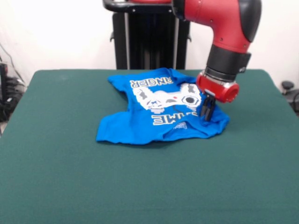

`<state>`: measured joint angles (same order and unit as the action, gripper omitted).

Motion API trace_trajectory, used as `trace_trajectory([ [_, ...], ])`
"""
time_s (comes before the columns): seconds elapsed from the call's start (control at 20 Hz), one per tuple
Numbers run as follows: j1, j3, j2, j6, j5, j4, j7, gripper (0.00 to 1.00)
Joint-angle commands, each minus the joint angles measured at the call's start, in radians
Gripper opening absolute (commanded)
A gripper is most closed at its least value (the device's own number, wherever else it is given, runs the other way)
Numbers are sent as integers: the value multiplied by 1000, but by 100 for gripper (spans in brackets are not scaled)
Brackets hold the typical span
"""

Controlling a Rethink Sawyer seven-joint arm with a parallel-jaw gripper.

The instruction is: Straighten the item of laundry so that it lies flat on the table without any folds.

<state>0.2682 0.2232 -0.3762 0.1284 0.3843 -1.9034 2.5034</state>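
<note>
The bright blue T-shirt [159,109] lies rumpled on the far middle of the dark green worktop [93,186], print side up. Its white lettering and the white-and-grey controller print are partly creased, and the near hem buckles into folds. At the shirt's right edge in the front view, the black tool [207,111] comes down onto the cloth, its fingers pressed together, pinching the fabric.

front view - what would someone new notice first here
The bright blue T-shirt stands out most, lying rumpled on the far half of the dark green table, its print upside down and partly folded over. Next comes the red and black arm reaching down from the top right, with its claw at the shirt's right edge.
</note>
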Motion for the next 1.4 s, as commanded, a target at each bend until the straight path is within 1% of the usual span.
trace_trajectory([
  [0.05, -61, -114, 29, -89, 39, 11, 147, 0],
  [0.15, -72, -128, 14, -92, 36, 2, 151, 0],
  [0.25, -45, -105, -10, -138, 64, -2, 161, 0],
  [0.4, 77, 23, -35, -311, 130, 28, 196, 0],
  [0.5, 120, 64, -35, -378, 150, 45, 225, 0],
  [0.55, 127, 69, -38, -392, 155, 48, 232, 0],
  [0.85, 139, 72, -34, -398, 172, 55, 232, 0],
  [1.2, 130, 56, -4, -336, 183, 56, 218, 0],
  [1.4, 159, 78, 22, -345, 204, 74, 237, 0],
])
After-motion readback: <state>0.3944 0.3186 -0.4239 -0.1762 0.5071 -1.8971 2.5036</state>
